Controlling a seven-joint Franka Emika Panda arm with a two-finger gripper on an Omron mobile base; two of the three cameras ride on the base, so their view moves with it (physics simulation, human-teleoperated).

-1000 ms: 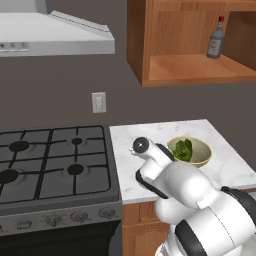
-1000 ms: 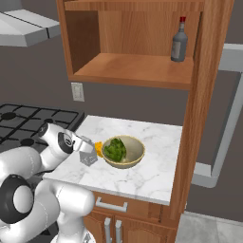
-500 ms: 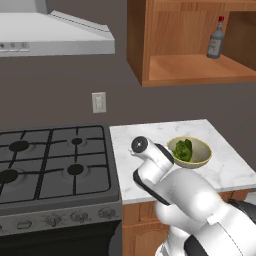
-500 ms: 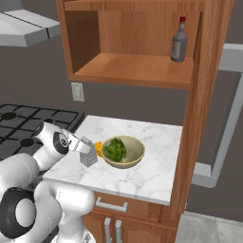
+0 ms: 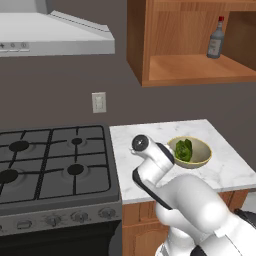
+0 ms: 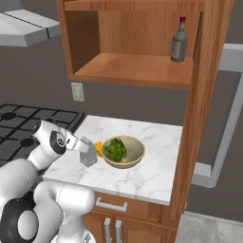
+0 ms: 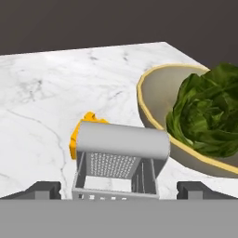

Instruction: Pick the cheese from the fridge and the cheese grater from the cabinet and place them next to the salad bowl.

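Cheese grater (image 7: 118,160) sits between the wide-spread hand (image 7: 118,190) fingers, untouched.

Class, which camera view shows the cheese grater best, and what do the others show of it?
The hand view: the cheese grater sits close and central, its holes clear, between the gripper fingertips. The right base view shows it small beside the salad bowl. In the left base view the arm covers it.

Cheese grater (image 6: 88,154) beside salad bowl (image 6: 135,153).
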